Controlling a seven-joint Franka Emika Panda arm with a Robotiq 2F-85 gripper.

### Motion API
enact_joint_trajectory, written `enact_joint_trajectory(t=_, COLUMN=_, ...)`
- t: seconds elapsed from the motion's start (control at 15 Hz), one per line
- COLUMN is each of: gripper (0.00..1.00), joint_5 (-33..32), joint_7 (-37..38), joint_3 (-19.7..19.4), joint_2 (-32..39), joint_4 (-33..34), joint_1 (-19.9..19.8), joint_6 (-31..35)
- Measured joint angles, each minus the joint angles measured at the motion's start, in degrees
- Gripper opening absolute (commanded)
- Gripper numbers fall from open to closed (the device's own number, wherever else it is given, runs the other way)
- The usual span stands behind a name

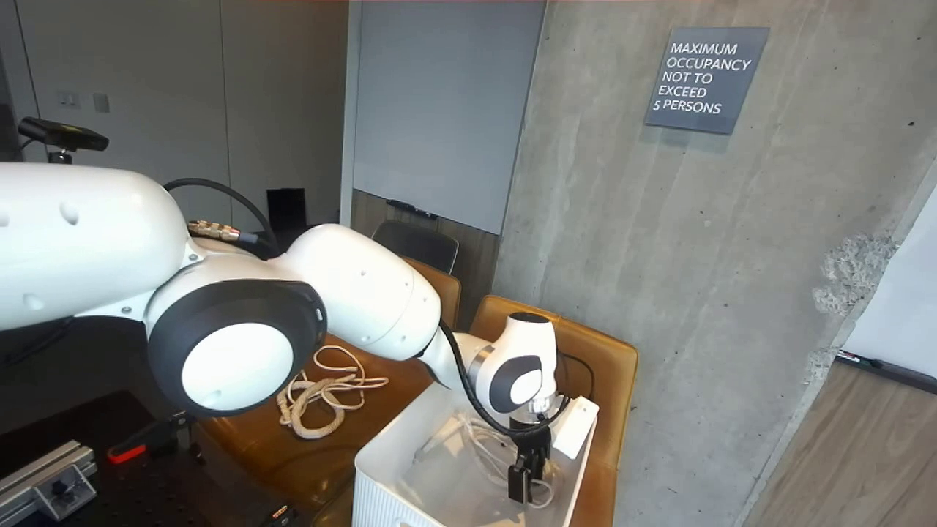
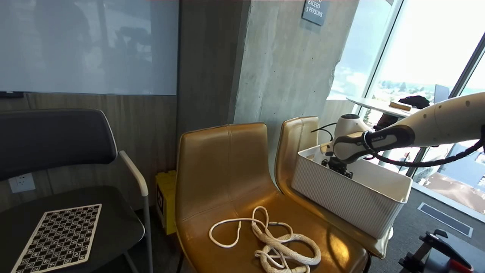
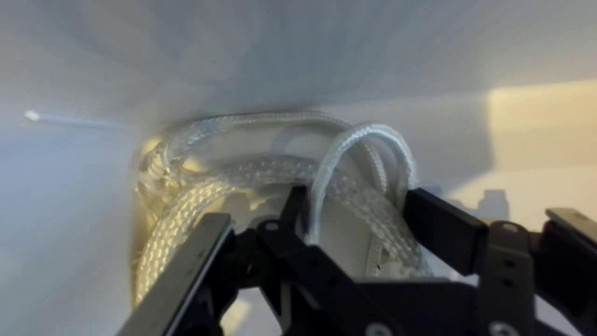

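Note:
My gripper (image 3: 358,210) is lowered into a white ribbed bin (image 2: 348,201), near one of its inside corners. It also shows in both exterior views (image 1: 528,476) (image 2: 341,168). Its black fingers stand apart. A thin loop of white rope (image 3: 368,133) rises between them. One strand of the loop runs along the left finger and the other goes down by the right fingertip. The thicker braided part of this rope lies on the bin floor below and to the left. The rope's lower ends are hidden behind the gripper.
The bin stands on a tan leather chair (image 2: 299,131). A tan chair (image 2: 225,163) beside it holds another cream rope (image 2: 288,246). A white block (image 1: 576,428) sits at the bin's rim. A concrete wall (image 1: 673,293) rises behind. A dark chair (image 2: 57,148) bears a checkered board (image 2: 60,237).

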Motion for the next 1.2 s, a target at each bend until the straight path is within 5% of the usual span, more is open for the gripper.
enact_joint_trajectory(t=0.27, gripper=0.01, joint_5=0.0, joint_7=-0.1, joint_3=-0.2, joint_2=1.2, joint_4=2.3, joint_1=-0.1, joint_6=-0.8)
enact_joint_trajectory(t=1.2, gripper=0.0, joint_5=0.1, joint_7=1.2, joint_3=-0.1, joint_2=-3.4, joint_4=3.6, joint_1=2.7, joint_6=-6.3)
